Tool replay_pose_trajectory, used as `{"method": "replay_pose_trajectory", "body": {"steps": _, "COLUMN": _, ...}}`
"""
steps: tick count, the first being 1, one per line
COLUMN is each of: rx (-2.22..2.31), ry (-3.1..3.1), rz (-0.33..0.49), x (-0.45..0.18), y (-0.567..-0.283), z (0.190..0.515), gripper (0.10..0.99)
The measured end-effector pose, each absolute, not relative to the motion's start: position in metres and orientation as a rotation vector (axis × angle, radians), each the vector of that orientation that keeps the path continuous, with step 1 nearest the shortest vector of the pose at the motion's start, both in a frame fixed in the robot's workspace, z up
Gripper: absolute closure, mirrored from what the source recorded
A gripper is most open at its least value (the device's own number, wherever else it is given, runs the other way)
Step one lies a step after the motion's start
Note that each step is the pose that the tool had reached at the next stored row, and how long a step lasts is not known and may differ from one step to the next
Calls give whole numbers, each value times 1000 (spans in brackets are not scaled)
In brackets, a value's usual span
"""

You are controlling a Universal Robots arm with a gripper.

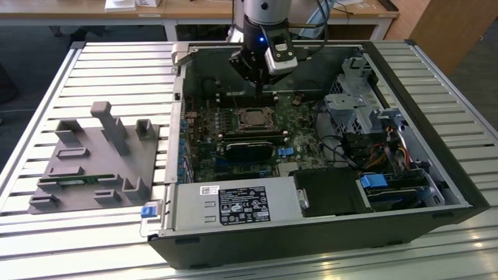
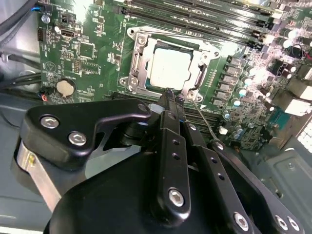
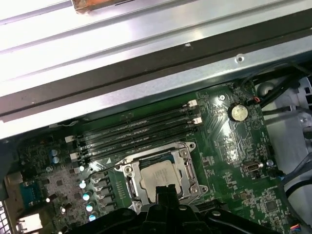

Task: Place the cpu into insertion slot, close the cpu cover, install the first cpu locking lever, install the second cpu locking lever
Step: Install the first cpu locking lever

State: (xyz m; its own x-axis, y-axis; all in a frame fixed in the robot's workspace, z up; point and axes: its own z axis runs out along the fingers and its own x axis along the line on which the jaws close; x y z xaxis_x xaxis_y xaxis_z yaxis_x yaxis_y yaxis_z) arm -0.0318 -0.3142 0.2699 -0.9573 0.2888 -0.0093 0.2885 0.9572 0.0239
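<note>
Hooking the locking lever (image 2: 202, 119) wants the clenched, empty tool (image 1: 260, 95) low, at twelve o'clock of the cpu cover (image 1: 241, 118), exterior view.

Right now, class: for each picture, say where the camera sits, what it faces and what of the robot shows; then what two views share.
Exterior view: off the arm, high up, looking down into the open case; the arm and gripper hang over the board.
Second wrist view: on the arm, looking along the gripper at the cpu.
First wrist view: on the arm, facing the memory slots and cpu, gripper tip in front.
Shared: both wrist views show the cpu with the gripper tip beside it.
</note>
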Motion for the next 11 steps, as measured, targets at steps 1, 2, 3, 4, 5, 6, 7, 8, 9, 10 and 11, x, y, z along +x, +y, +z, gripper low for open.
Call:
{"method": "replay_pose_trajectory", "body": {"steps": 1, "rx": 429, "ry": 3099, "rz": 35, "x": -32, "y": -314, "z": 270, "gripper": 980}}
{"method": "replay_pose_trajectory", "body": {"steps": 2, "rx": 401, "ry": 3103, "rz": 35, "x": -32, "y": -314, "z": 269, "gripper": 980}}
{"method": "replay_pose_trajectory", "body": {"steps": 3, "rx": 373, "ry": 3107, "rz": 35, "x": -32, "y": -314, "z": 269, "gripper": 980}}
{"method": "replay_pose_trajectory", "body": {"steps": 4, "rx": 345, "ry": 3111, "rz": 35, "x": -32, "y": -314, "z": 269, "gripper": 980}}
{"method": "replay_pose_trajectory", "body": {"steps": 5, "rx": 316, "ry": 3114, "rz": 36, "x": -32, "y": -314, "z": 269, "gripper": 980}}
{"method": "replay_pose_trajectory", "body": {"steps": 6, "rx": 288, "ry": 3117, "rz": 36, "x": -32, "y": -314, "z": 269, "gripper": 980}}
{"method": "replay_pose_trajectory", "body": {"steps": 7, "rx": 259, "ry": 3119, "rz": 36, "x": -32, "y": -314, "z": 268, "gripper": 980}}
{"method": "replay_pose_trajectory", "body": {"steps": 8, "rx": 232, "ry": 3122, "rz": 37, "x": -32, "y": -314, "z": 268, "gripper": 980}}
{"method": "replay_pose_trajectory", "body": {"steps": 9, "rx": 206, "ry": 3124, "rz": 37, "x": -32, "y": -314, "z": 268, "gripper": 980}}
{"method": "replay_pose_trajectory", "body": {"steps": 10, "rx": 179, "ry": 3126, "rz": 37, "x": -32, "y": -314, "z": 267, "gripper": 980}}
{"method": "replay_pose_trajectory", "body": {"steps": 11, "rx": 151, "ry": 3127, "rz": 37, "x": -32, "y": -314, "z": 267, "gripper": 980}}
